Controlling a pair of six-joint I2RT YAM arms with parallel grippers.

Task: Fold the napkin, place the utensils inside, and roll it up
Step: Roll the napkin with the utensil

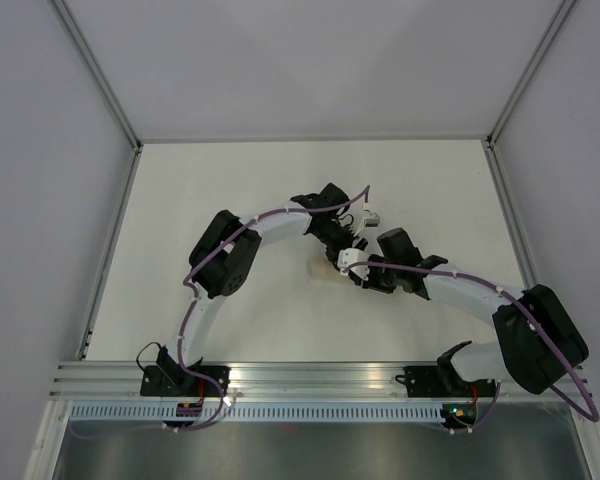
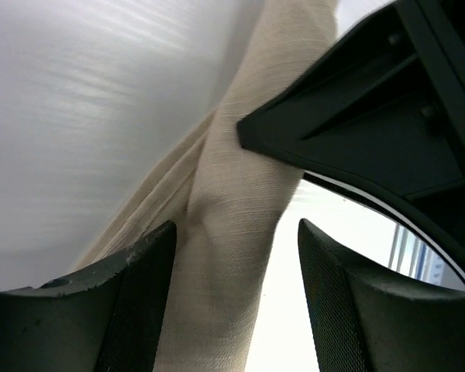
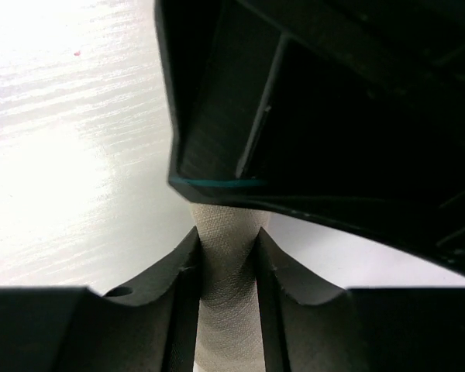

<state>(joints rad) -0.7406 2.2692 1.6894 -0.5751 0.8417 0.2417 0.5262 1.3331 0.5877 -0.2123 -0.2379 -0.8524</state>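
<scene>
**Rolling stage: napkin gripped by one tool, the other standing free**

Both arms reach in from the near edge and meet over the middle of the tabletop (image 1: 230, 190).

1. Right tool (image 3: 226, 232), the nearer one: closed on the napkin (image 3: 226, 310). Both pads press the cloth, which is gathered into a narrow tan roll.
2. Left tool (image 2: 236, 229), just beyond: open. The roll runs up between its fingers (image 2: 139, 302), with a clear gap on one side.
3. From above, only a small tan patch shows beneath the two tools. Whether the roll rests on the tabletop or is lifted off it cannot be told.
4. Fork: not visible. It may be wrapped inside.

Judged step: folding appears done and the roll looks close to finished, with the grip passing between tools.

Next move calls for:
- a steady right-hand hold, so the turns do not loosen;
- a fresh left-hand bite further along the roll;
- clearance between the two tools, which are crowded together.
</scene>
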